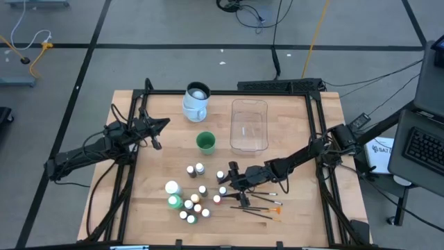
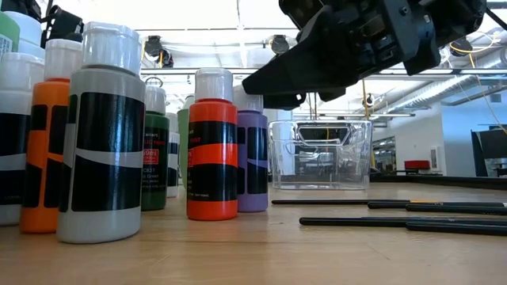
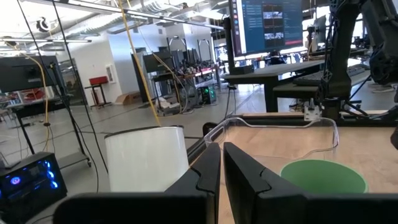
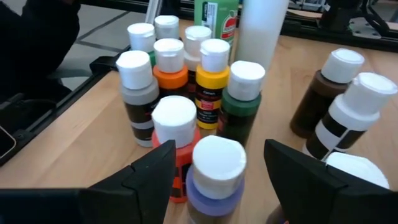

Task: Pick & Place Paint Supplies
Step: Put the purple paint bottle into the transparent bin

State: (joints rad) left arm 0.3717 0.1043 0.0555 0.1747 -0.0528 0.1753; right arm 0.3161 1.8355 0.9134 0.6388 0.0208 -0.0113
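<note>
Purple bottle [image 4: 214,174] sits between your part-open, empty right gripper [image 4: 214,180] in the cluster near the table's [image 1: 291,222] front edge, so closing probably knocks the touching red bottle [image 4: 176,140]; left gripper [image 1: 157,144] idles shut, empty, left side.

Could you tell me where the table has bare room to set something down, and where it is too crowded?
Bare wood lies between the left gripper, the green cup and the paint bottles. Crowded: around those bottles and the brushes, where the open right gripper hovers. The clear tub and pale jug fill the far middle.
</note>
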